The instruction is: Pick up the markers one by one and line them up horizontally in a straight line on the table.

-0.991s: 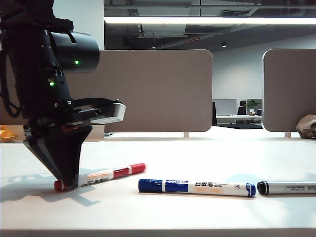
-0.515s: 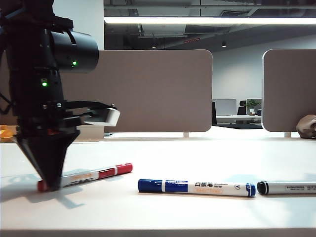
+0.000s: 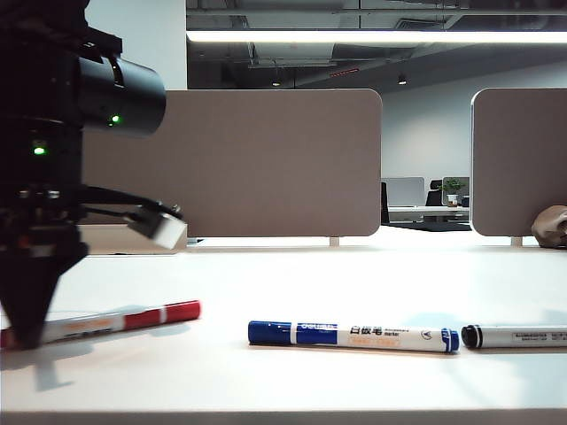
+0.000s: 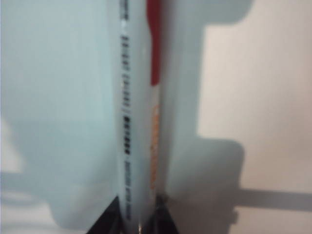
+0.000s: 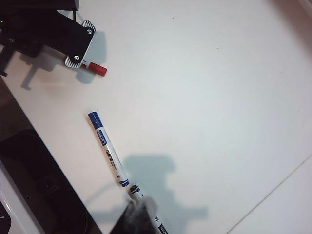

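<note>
This is an open-plan office: the off-white table (image 3: 354, 381) is fenced along its far edge by rounded grey-brown partition panels (image 3: 275, 164) of the sort that split up shared desks. Through the gap between them I can see more desks further back, a monitor (image 3: 403, 191) and a small potted plant (image 3: 454, 188), all under a long strip light (image 3: 376, 36) and an exposed dark ceiling with ducts and spotlights. The whiteboard markers (image 3: 353, 336) lying on the table suit an office too.
</note>
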You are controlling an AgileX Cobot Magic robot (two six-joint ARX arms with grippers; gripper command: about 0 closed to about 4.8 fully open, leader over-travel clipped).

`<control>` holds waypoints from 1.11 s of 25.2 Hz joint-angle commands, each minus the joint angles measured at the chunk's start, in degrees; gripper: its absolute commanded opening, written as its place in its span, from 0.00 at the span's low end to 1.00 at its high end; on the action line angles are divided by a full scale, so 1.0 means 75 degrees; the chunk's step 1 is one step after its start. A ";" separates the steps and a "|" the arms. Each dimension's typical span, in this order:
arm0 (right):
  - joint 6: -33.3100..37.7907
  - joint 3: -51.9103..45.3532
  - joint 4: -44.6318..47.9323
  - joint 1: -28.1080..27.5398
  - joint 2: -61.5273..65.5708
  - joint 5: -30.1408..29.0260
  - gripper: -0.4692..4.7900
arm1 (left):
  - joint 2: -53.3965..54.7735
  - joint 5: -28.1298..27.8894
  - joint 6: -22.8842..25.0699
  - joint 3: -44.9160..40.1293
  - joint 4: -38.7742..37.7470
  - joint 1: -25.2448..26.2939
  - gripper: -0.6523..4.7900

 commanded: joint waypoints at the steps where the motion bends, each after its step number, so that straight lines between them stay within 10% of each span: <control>1: -0.0023 0.0015 0.0058 0.0000 -0.0041 -0.0224 0.08 | -0.0061 -0.0248 0.0469 -0.0207 -0.0254 0.0029 0.28; 28: -0.0117 0.0012 -0.0003 0.0000 -0.0041 -0.0379 0.08 | -0.0093 0.0076 0.2891 -0.0210 0.0029 0.0029 0.35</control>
